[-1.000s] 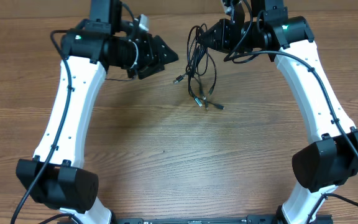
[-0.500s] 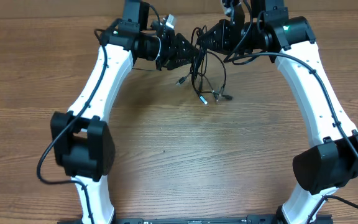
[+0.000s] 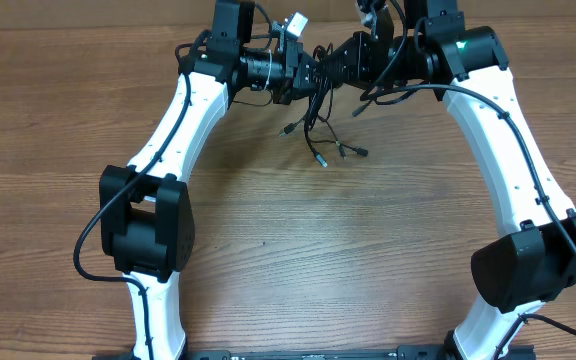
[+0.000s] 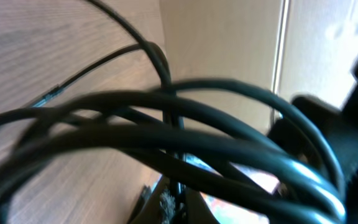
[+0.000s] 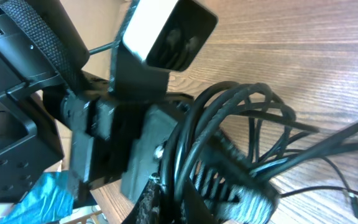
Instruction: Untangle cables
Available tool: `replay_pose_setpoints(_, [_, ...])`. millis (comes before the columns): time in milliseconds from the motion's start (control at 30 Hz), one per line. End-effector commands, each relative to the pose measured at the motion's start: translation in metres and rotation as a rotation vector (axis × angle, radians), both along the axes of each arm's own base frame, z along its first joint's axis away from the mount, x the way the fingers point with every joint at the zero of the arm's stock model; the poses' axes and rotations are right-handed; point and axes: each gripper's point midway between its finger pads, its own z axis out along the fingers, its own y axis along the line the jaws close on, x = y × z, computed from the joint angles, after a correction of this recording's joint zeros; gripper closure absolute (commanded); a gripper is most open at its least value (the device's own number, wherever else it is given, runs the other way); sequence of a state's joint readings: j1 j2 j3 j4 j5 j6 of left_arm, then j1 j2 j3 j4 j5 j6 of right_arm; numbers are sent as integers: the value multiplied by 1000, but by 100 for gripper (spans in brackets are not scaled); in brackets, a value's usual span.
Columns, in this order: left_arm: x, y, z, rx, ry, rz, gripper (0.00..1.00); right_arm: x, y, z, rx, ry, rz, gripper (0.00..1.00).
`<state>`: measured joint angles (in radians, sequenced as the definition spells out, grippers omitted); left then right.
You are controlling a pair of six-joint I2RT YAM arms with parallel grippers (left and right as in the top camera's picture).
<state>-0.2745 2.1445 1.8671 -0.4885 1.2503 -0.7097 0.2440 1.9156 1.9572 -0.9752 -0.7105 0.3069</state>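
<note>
Wooden surface [image 3: 268,230] lay below; the cables [image 3: 320,115] hung over it, the right end effector [image 3: 340,60] clamped on them; the left end effector [image 3: 306,75] had just come in and closed on them too — pulling apart could start.

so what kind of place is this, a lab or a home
Most likely a robotics lab bench: two white-and-black robot arms stand at a bare brown wood-grain table, both reaching a bundle of thin black cables.
</note>
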Motion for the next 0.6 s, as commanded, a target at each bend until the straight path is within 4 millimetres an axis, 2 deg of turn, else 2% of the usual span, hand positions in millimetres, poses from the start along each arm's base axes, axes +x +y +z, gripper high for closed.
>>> replay_pose_setpoints(0, [-9, 6, 0, -25, -64, -59, 96, 0, -15, 24, -41, -46, -78, 96])
replay_pose_setpoints(133, [4, 45, -37, 183, -12, 81, 96, 10, -52, 5, -135, 36, -243, 96])
replay_pose_setpoints(167, [4, 55, -44, 239, -3, 106, 96, 13, -69, -1, -165, 75, -324, 96])
replay_pose_setpoints(233, [2, 76, -47, 327, -9, 141, 96, 18, -92, -8, -198, 106, -407, 96])
replay_pose_setpoints(300, [-1, 84, -32, 349, -63, 155, 96, 20, -111, -12, -228, 120, -456, 96])
replay_pose_setpoints(400, [-11, 86, 10, 331, -191, 161, 96, 19, -131, -20, -280, 148, -521, 96])
replay_pose_setpoints(500, [-33, 89, 59, 338, -308, 186, 96, 18, -137, -23, -288, 160, -533, 96])
replay_pose_setpoints(567, [-50, 96, 82, 367, -349, 214, 96, 18, -139, -24, -288, 168, -544, 96])
